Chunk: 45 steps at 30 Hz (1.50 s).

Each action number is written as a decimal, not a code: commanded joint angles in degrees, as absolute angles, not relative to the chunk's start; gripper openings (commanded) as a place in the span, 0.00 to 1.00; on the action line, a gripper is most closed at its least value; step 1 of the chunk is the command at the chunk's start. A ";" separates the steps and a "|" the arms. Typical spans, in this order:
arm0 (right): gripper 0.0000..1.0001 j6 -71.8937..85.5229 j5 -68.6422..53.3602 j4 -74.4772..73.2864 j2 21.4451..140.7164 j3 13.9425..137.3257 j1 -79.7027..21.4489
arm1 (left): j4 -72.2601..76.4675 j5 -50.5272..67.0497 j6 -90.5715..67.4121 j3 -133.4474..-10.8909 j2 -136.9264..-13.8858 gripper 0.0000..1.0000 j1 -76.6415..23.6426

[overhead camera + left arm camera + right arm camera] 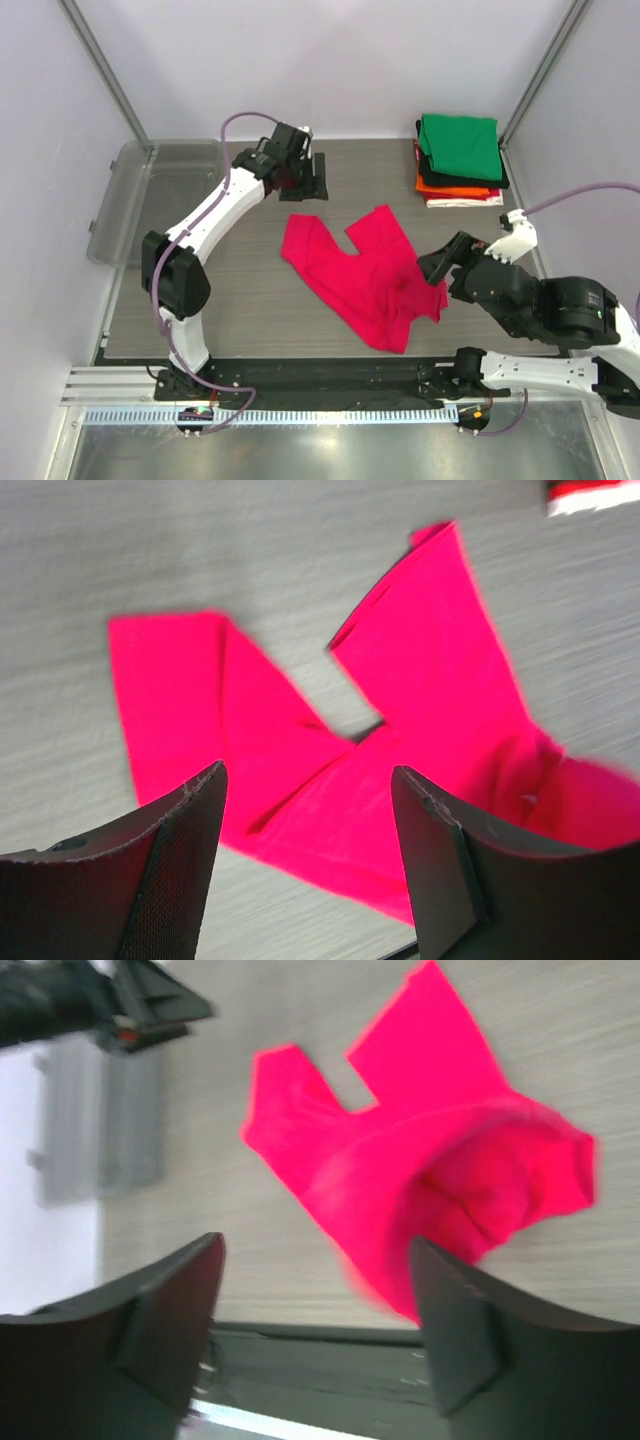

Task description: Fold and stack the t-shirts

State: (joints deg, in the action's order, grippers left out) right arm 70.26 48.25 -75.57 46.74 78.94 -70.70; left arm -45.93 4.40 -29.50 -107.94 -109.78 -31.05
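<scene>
Place: a robot lab cell.
Walls: plain white panels (350, 60) between metal posts (107, 75).
Worktop (250, 310): grey board, left arm (205, 220) and right arm (545, 305) based on its rail (300, 372).
Cabling: exposed purple leads (240, 117) on both arms.

One crimson-pink tee (365, 275), five stacked tees (460, 160), two arms (215, 212) (545, 300), one clear tub (120, 210).
</scene>
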 commanded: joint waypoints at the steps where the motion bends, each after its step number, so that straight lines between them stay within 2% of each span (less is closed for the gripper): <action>1: 0.89 61.23 42.21 -70.68 45.52 72.09 -70.75 | -42.11 1.41 -28.65 -97.94 -106.97 0.68 -30.24; 3: 0.93 58.37 38.67 -71.97 54.20 73.29 -70.75 | -40.96 1.32 -29.18 -95.81 -105.56 0.67 -29.36; 6: 0.96 58.72 42.88 -74.10 63.60 76.99 -69.27 | -40.70 0.79 -29.71 -93.78 -105.47 0.65 -28.04; 8: 0.96 47.42 36.96 -62.84 64.95 74.98 -56.58 | -39.47 0.44 -29.88 -92.47 -105.29 0.65 -27.86; 9: 0.95 43.89 25.43 -58.40 66.08 73.75 -50.51 | -38.94 0.44 -30.06 -92.03 -105.47 0.65 -27.77; 10: 0.91 40.81 21.40 -54.88 67.05 72.61 -39.49 | -38.50 -1.21 -30.15 -91.50 -105.64 0.65 -27.86; 12: 0.88 35.18 17.77 -49.67 70.99 73.65 -34.12 | -37.88 -1.67 -30.32 -91.32 -106.69 0.65 -27.60; 17: 0.86 28.84 11.00 -45.46 90.94 82.43 -24.89 | -35.78 -1.41 -31.02 -90.27 -108.54 0.63 -25.93; 24: 0.76 24.44 4.66 -38.50 108.09 88.94 -17.59 | -32.79 1.84 -31.55 -88.86 -110.65 0.61 -22.94; 30: 0.73 22.15 2.56 -36.74 118.37 97.11 -15.30 | -29.71 4.30 -31.82 -87.55 -113.02 0.61 -21.53; 38: 0.68 21.97 0.70 -36.56 125.86 104.06 -14.77 | -24.44 7.03 -33.66 -84.38 -115.66 0.62 -20.92; 45: 0.55 21.97 0.70 -35.86 127.00 103.10 -14.68 | -22.50 5.80 -34.98 -82.62 -117.07 0.61 -21.00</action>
